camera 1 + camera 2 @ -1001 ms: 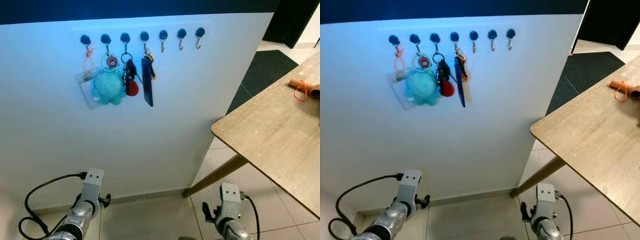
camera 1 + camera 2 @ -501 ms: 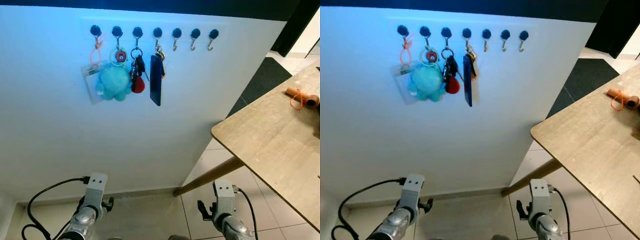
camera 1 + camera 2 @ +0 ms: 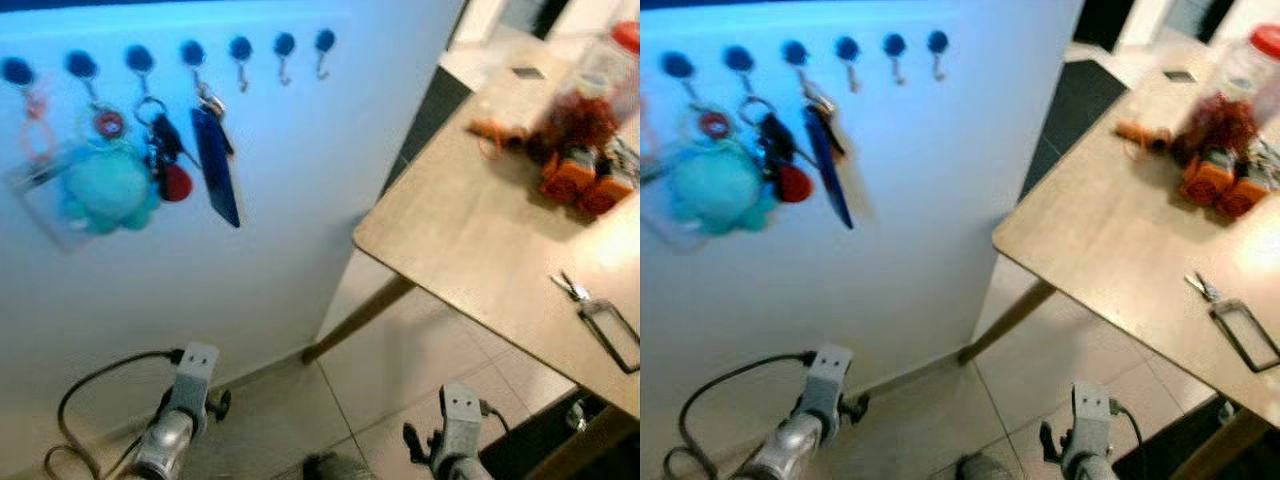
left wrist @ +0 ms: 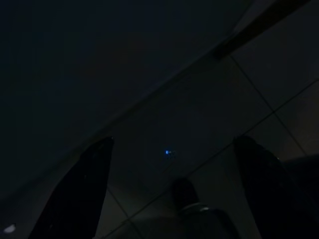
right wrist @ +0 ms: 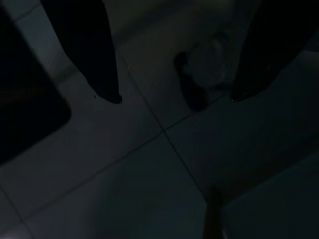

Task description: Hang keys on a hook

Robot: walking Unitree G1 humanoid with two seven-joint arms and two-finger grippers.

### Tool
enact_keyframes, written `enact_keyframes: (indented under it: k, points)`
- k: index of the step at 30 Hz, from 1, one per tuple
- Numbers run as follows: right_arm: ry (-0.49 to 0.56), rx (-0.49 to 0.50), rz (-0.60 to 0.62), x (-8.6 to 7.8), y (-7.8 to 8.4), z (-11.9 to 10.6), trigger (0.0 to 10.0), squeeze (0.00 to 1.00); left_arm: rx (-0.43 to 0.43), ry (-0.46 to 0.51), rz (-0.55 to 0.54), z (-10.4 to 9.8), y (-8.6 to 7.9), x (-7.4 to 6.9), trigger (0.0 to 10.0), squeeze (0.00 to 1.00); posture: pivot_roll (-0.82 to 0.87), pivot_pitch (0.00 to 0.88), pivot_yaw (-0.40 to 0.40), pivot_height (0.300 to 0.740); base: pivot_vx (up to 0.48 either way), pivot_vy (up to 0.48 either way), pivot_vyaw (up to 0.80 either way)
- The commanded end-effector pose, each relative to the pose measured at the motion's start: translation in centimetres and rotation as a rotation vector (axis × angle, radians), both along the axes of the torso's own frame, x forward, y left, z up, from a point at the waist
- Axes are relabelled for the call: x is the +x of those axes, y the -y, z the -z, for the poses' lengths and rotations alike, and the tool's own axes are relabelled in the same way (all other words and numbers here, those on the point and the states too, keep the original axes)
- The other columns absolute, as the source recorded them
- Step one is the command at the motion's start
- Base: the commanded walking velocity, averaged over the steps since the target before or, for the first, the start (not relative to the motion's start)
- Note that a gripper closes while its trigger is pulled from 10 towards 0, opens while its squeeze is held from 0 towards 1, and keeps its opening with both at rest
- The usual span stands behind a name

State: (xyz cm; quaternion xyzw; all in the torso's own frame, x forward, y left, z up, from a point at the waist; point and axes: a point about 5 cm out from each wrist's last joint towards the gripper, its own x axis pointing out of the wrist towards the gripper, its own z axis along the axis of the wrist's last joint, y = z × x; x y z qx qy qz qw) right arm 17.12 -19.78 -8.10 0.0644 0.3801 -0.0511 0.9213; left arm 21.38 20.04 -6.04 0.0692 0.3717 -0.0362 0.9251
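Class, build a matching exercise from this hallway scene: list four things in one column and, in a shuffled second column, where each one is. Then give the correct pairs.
Column A
1. teal plush toy
2. keys with black carabiner
3. dark blue tag
4. orange blocks

Column B
a. lying on the wooden table's near edge
b. hanging from the wall hooks, right of the red fob
c. farther back on the table, by the jar
d. hanging from the wall hooks, left of the red fob

Pairs: 1-d, 2-a, 3-b, 4-c
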Motion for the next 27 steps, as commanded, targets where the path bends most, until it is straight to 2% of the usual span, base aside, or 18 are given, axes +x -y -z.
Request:
enact_keyframes:
  k: [1,8,12,27]
  points:
    - [-0.008,-0.005,0.013,-0.4,0.4,0.1,10.0,0.00,-0.019,0.003,-0.021,0.1,0.1,-0.3,10.0,0.00,0.05,0.133,-0.050,0.740,0.000,0.000,-0.80]
    - [-0.002,-0.014,-0.013,-0.1,0.2,0.0,10.0,0.00,-0.031,0.036,-0.091,-0.1,-0.6,-0.2,10.0,0.00,0.04,0.128,-0.048,0.740,0.000,0.000,-0.80]
    - [0.007,-0.019,-0.036,0.3,0.1,-0.2,10.0,0.00,-0.038,0.064,-0.100,-0.3,-0.5,0.0,10.0,0.00,0.05,0.116,-0.063,0.740,0.000,0.000,-0.80]
    - [0.018,-0.048,-0.155,1.5,-0.4,-0.7,10.0,0.00,-0.051,0.076,-0.112,-0.1,-0.4,-0.4,10.0,0.00,0.04,0.057,-0.096,0.740,0.000,0.000,-0.80]
